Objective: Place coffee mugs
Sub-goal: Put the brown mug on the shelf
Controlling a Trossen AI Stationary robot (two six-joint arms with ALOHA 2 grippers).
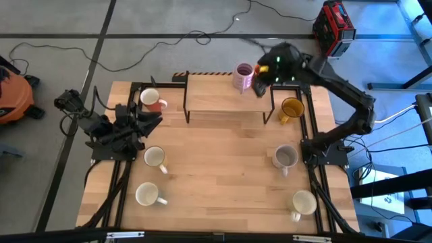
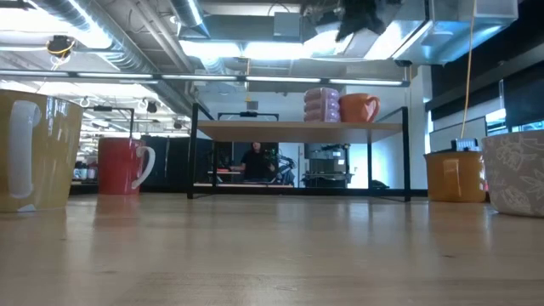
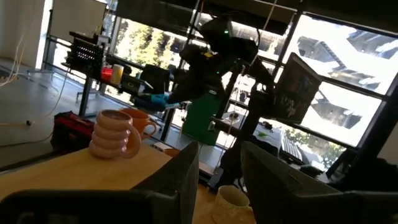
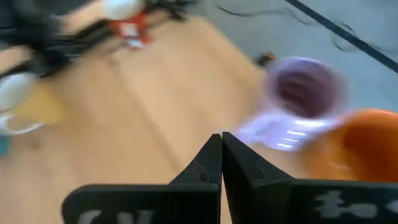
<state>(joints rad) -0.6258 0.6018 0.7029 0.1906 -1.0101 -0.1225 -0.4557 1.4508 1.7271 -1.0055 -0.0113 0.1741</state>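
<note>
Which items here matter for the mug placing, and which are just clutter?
Job:
purple mug and orange mug on the shelf
mustard mug
red mug
grey mug
three cream mugs

Lying about:
red case
floor cables

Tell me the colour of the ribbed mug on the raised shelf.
Pale purple ribbed mug; clearest in the high view.

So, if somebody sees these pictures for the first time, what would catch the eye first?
Probably the raised wooden shelf at the table's far edge, with a purple mug and an orange mug side by side on it. The right gripper hangs just above them, fingers shut and empty. The left gripper waits open at the table's left side, near the red mug.
</note>
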